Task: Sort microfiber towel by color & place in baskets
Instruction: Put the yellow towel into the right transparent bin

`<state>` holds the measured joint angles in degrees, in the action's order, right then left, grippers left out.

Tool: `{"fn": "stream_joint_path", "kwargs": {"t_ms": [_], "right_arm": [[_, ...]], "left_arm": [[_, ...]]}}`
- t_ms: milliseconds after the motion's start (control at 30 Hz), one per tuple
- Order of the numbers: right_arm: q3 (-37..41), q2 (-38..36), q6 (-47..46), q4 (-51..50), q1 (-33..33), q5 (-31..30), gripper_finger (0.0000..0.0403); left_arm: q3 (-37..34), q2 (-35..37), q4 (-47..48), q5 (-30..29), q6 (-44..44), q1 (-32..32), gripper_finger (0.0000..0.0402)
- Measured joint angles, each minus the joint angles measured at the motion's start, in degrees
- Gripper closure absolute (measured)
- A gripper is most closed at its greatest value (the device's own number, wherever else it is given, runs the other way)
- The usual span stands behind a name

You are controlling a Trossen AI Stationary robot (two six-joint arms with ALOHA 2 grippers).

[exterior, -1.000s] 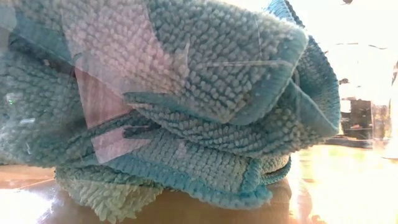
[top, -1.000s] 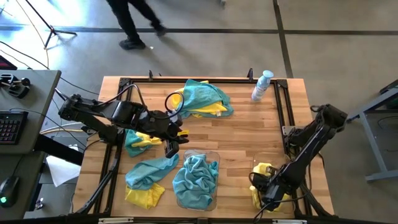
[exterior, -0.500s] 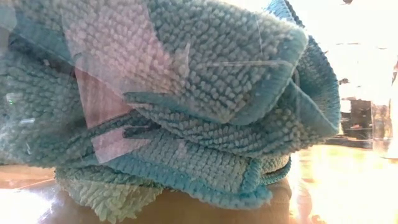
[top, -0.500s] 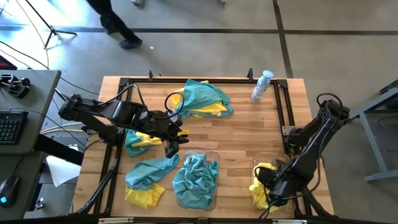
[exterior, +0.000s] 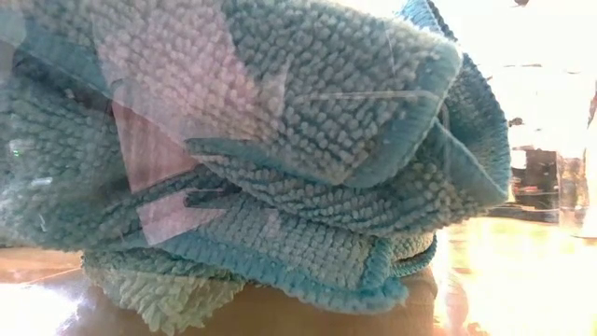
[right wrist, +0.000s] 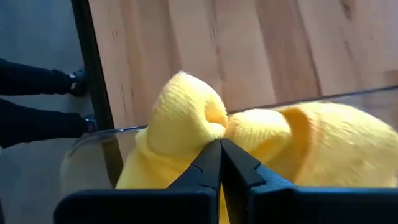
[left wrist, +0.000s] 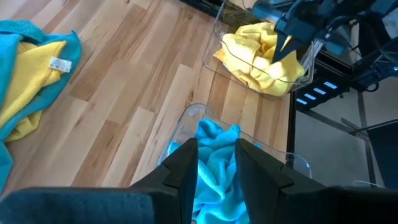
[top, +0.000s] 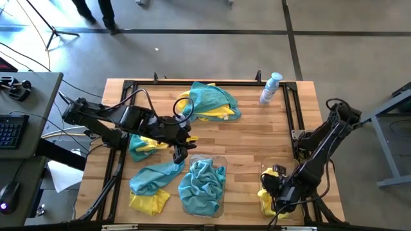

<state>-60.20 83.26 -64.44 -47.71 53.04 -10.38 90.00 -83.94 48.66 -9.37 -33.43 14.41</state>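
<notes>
wooden plank surface [top: 257,138], pale boards running across the width, black rail frame along its edges.

two clear plastic baskets with rounded corners at the near edge. middle basket [top: 221,160] holds a bunched blue towel [top: 202,186], looped chenille pile with a smoother hem band; its long axis runs from the near edge toward the centre of the surface. it fills the low view, pressed against the clear wall. right basket [left wrist: 295,78] sits near the right corner and holds a crumpled yellow towel [top: 266,196], lumpy, no clear axis.

loose towels: a blue and yellow heap [top: 209,102] at the far edge, spread wider than deep; a small blue and yellow bundle [top: 141,146] by the left rail, partly under the left arm; a blue towel [top: 154,176] lying slantwise beside the middle basket, touching a flat yellow towel [top: 149,202] at the near left corner.

left gripper [top: 178,154] hangs high above the far side of the middle basket, fingers [left wrist: 186,171] part open with nothing between them, pointing down at the blue towel.

right gripper [top: 277,190] is down in the right basket, fingers [right wrist: 208,165] closed together, tips against the yellow towel; whether any cloth is pinched cannot be told.

spray bottle [top: 270,88] stands upright near the far right corner. bare wood stretches through the centre and right-centre, between the far heap and the baskets. a person's legs [top: 96,13] on the floor beyond the far edge.
</notes>
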Motion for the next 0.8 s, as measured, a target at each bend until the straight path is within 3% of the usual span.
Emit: {"fn": "stream_joint_path", "kwargs": {"t_ms": [267,500,800], "right_arm": [[10.48,0.0,0.05,11.4,0.0,0.39,0.0403],[16.85,0.0,-2.58,14.93,-0.17,5.44,0.0403],[12.64,0.0,-2.61,11.6,-0.15,7.27,0.0403]], "left_arm": [[0.0,0.0,0.02,0.65,-0.48,0.0,0.0308],[0.0,0.0,0.02,0.85,-0.48,0.0,0.0308],[0.0,0.02,0.02,0.87,-0.46,0.0,0.0308]]}}
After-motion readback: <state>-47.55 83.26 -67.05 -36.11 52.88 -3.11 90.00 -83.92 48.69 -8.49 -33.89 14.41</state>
